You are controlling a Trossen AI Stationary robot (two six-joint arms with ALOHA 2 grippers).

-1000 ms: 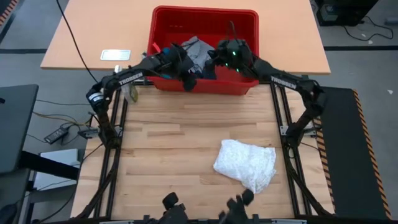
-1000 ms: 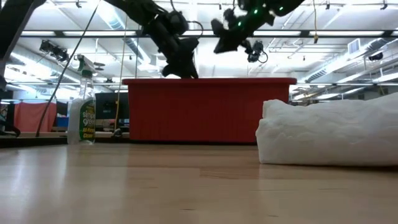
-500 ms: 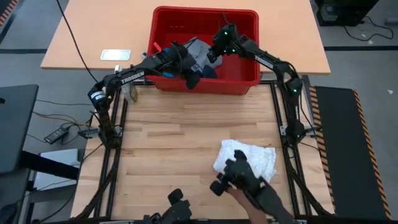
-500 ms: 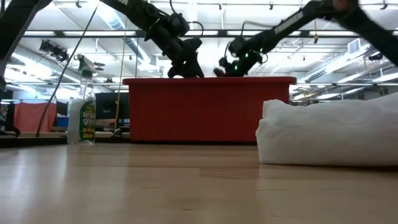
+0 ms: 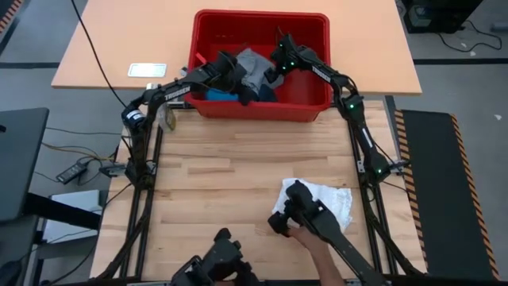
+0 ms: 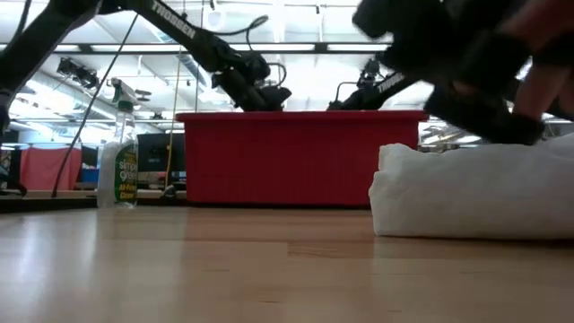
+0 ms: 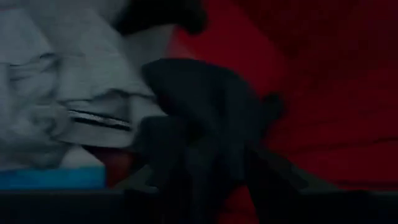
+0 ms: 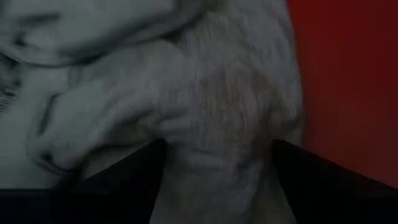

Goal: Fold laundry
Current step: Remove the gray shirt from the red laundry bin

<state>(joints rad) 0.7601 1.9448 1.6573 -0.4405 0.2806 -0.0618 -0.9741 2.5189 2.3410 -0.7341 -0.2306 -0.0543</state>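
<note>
Now | right tool (image 5: 274,73) jaws wide, straddling grey garment (image 8: 205,118) in red basket (image 5: 313,102), table 12 o'clock | left tool (image 5: 238,83) at its 9, jaws unclear | left nearer.

Basket (image 5: 313,102) stood beyond the worktop's (image 5: 214,199) far edge, holding a heap of garments (image 5: 246,75). Folded lacy garment (image 5: 337,205) lay near the near right corner. Spray bottle (image 6: 117,166) stood beside the basket's left end.

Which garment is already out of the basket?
The white lacy garment, lying on the wooden table. The grey, bright blue and dark navy ones all sit inside the red basket.
</note>
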